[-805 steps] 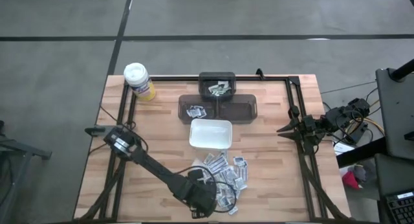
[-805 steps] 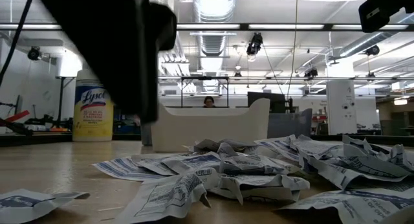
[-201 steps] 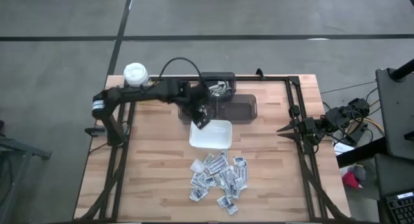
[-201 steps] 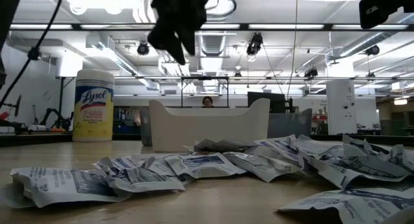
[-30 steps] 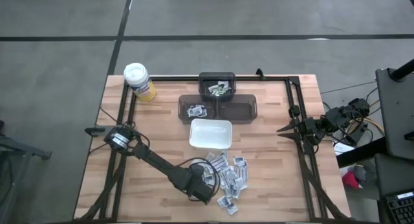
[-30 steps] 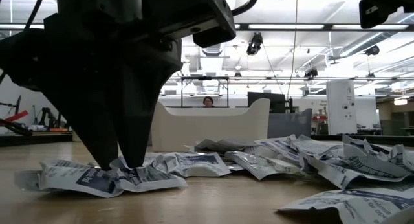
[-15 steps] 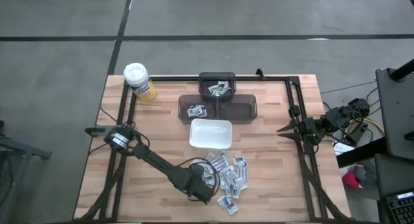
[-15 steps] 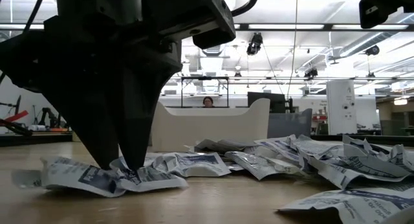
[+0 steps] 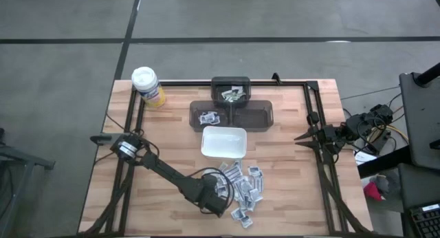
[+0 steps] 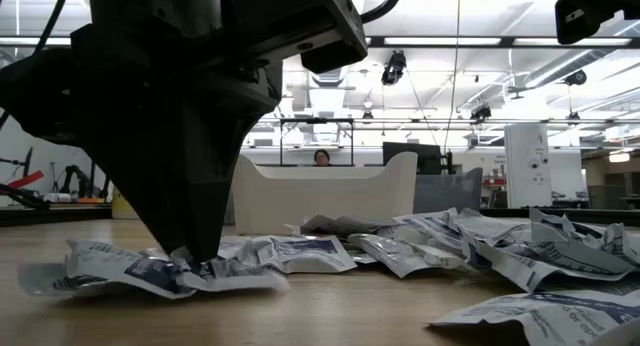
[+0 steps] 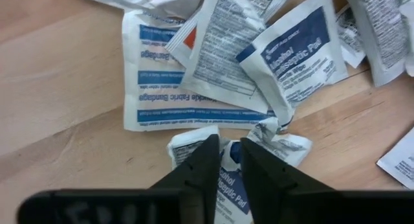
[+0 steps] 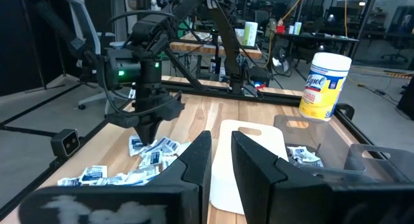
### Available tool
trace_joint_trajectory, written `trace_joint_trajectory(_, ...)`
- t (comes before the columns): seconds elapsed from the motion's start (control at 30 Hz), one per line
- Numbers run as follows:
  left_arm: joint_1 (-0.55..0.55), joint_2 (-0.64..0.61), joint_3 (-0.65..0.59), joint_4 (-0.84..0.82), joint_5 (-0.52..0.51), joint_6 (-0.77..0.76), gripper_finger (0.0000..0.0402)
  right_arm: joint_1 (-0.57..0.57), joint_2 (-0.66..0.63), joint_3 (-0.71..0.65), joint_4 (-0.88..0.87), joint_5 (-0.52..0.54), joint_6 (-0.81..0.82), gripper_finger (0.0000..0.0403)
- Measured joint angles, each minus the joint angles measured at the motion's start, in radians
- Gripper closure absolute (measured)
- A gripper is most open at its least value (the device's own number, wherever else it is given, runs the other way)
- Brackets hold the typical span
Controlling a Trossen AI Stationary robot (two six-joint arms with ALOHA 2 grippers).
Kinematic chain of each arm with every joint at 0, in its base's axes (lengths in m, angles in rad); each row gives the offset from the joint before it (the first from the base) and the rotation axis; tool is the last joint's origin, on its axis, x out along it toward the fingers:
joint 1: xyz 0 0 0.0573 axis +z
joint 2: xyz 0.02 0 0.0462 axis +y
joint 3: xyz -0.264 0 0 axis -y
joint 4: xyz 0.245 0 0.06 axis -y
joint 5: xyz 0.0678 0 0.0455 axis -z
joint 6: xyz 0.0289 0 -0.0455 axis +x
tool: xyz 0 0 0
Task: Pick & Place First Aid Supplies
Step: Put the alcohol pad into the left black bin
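Note:
The first aid supplies [image 9: 242, 186] are a loose pile of small white packets with blue and red print, lying on the wooden table near its front edge. My left gripper [image 9: 217, 201] stands over the pile's near left corner, pointing steeply down, closing on one crumpled packet [image 10: 215, 274] with blue print. My right gripper [image 9: 300, 137] waits at the table's right edge, level, its fingers a narrow gap apart with nothing between them [image 12: 221, 146]. My left gripper [image 11: 229, 149] has the crumpled middle of the blue-printed packet [image 11: 231, 171] between its two fingers. It comes from above, pointing steeply down. The packet lies on the table, its ends [image 10: 100, 261] spread to either side of the fingertips [image 10: 197, 248].
A white rectangular dish [image 9: 223, 142] stands just beyond the pile. Behind it are dark trays [image 9: 256, 115] holding a few packets, and a yellow canister with a white lid [image 9: 147, 85] stands at the far left corner. Bare wood lies to the left and right of the pile.
My left gripper is closing: in the low view its two fingertips, apart a second ago, are coming together on the packet. The packet has bunched up between them and stays on the table. The arm itself has kept its place.

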Motion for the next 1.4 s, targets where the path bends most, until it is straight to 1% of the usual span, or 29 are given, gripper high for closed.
trace_joint_trajectory(0.33,0.0,0.0,0.0,0.012,-0.025,0.021,0.0397,0.0,0.0,0.0,0.0,0.0,0.0,0.0344)
trace_joint_trajectory(0.73,0.0,-0.003,0.001,0.013,-0.029,0.05,0.0401,0.0,0.0,0.0,0.0,0.0,-0.001,0.0344)
trace_joint_trajectory(0.83,0.0,-0.004,0.011,0.013,-0.029,0.08,0.0401,0.0,0.0,0.0,0.0,0.0,-0.001,0.0344)
trace_joint_trajectory(0.97,0.0,-0.007,0.043,0.016,-0.047,0.161,0.0401,0.0,0.0,0.0,0.0,0.0,-0.001,0.0344)
trace_joint_trajectory(1.13,0.0,-0.007,0.1,0.016,-0.13,0.272,0.0401,0.0,0.0,0.0,0.0,0.0,-0.001,0.0344)
trace_joint_trajectory(1.3,0.006,-0.008,0.174,0.001,-0.282,0.33,0.0401,0.0,0.0,0.0,0.0,0.0,-0.001,0.0344)
trace_joint_trajectory(1.4,0.016,-0.016,0.227,-0.072,-0.358,0.34,0.0401,0.0,0.0,0.0,0.0,0.0,-0.001,0.0344)
